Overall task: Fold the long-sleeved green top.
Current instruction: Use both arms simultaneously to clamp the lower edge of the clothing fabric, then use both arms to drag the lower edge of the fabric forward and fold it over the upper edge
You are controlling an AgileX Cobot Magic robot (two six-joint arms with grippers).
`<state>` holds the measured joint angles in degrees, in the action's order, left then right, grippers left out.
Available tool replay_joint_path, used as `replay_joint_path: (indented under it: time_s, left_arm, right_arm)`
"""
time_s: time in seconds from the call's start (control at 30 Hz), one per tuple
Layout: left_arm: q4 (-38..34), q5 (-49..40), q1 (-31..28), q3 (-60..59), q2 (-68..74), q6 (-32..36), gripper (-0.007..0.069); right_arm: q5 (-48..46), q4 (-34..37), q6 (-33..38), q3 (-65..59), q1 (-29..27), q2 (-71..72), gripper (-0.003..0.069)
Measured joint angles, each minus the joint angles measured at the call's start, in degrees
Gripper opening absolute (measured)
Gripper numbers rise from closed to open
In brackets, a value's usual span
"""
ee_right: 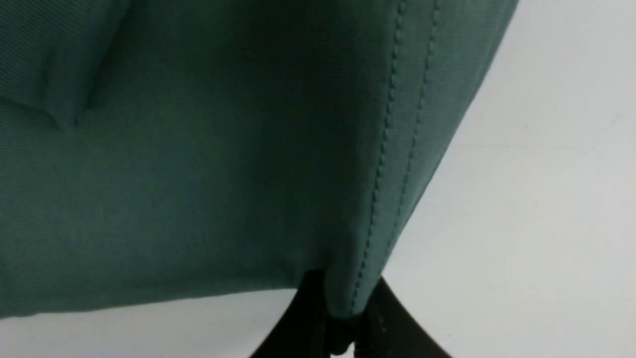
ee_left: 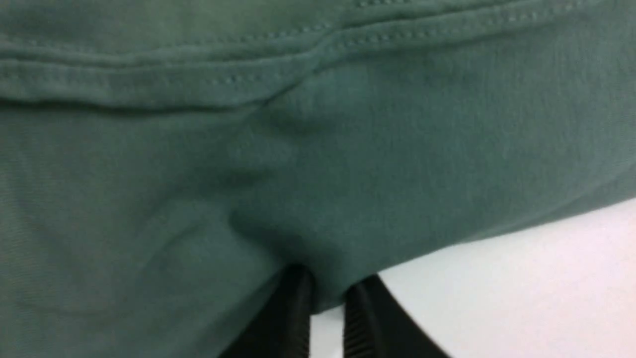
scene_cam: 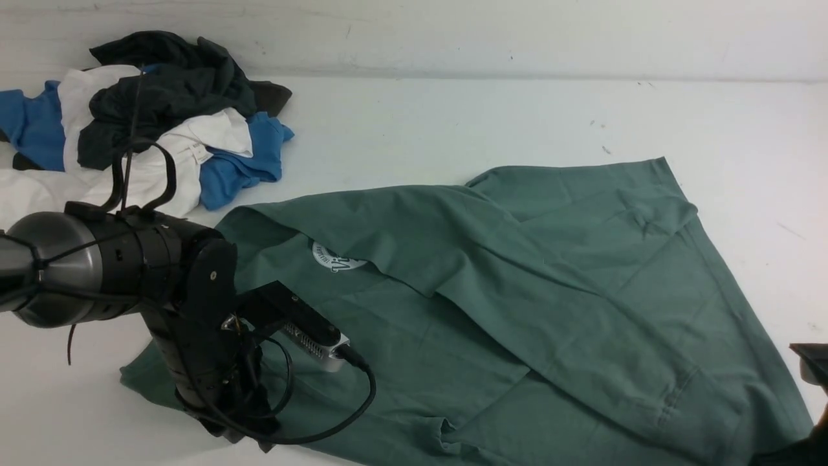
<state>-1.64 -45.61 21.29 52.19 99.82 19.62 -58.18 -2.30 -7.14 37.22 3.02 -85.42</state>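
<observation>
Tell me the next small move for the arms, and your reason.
Probably lift both grippers together, slightly, to carry the near edge of the green top into a fold. The left gripper has pinched its edge on one side, the right gripper a seamed edge on the other, and the top lies broad on the table.

Robotics workspace or lab, cabled robot arm, plain white tabletop
</observation>
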Motion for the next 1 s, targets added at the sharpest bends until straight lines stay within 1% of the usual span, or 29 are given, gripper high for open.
replay_joint_path:
  time_s: [0.03,0.13,0.27,0.43,0.57,0.63,0.77,0.8,0.87,1.0]
  left_arm:
    - [0.0,-0.2,0.0,0.1,0.0,0.0,0.0032]
    - [-0.5,-1.1,-0.1,0.1,-0.2,0.0,0.0011]
    - [-1.9,-4.8,-0.1,-0.4,-1.4,-1.4,0.0008]
    - [-3.4,-13.4,-0.1,-0.8,-5.7,-4.8,0.0008]
    - [-4.2,-16.2,-0.1,-0.7,-8.6,-5.3,0.0008]
    - [-4.3,-16.7,-0.1,0.3,-10.7,-5.3,0.0008]
    - [-4.3,-21.2,-0.1,6.8,-13.6,-5.3,0.0008]
    - [-4.3,-21.2,-0.1,7.1,-13.6,-5.3,0.0008]
    - [-4.3,-22.6,-0.1,10.4,-13.1,-5.4,0.0008]
    - [-4.8,-23.1,-1.5,14.7,-10.7,-6.4,0.0008]
  right_arm:
    - [-0.2,0.0,0.0,0.0,0.0,0.1,0.0036]
    - [-0.5,0.0,0.0,-0.5,0.0,1.7,0.0036]
    - [-1.0,-0.1,-0.7,-3.0,0.0,5.6,0.0036]
    - [-4.3,-0.2,-2.2,-7.5,0.0,12.9,0.0036]
    - [-5.4,-0.2,-2.7,-7.1,0.0,16.9,0.0036]
    - [-6.6,-0.3,-2.8,-5.4,0.0,18.0,0.0036]
    - [-8.3,-1.0,-2.9,3.0,0.0,17.1,0.0036]
    - [-8.3,-1.0,-2.9,3.4,0.0,16.9,0.0036]
    - [-8.7,-1.3,-2.9,9.4,0.0,14.4,0.0036]
    - [-9.8,-1.3,-2.9,17.0,0.0,9.4,0.0036]
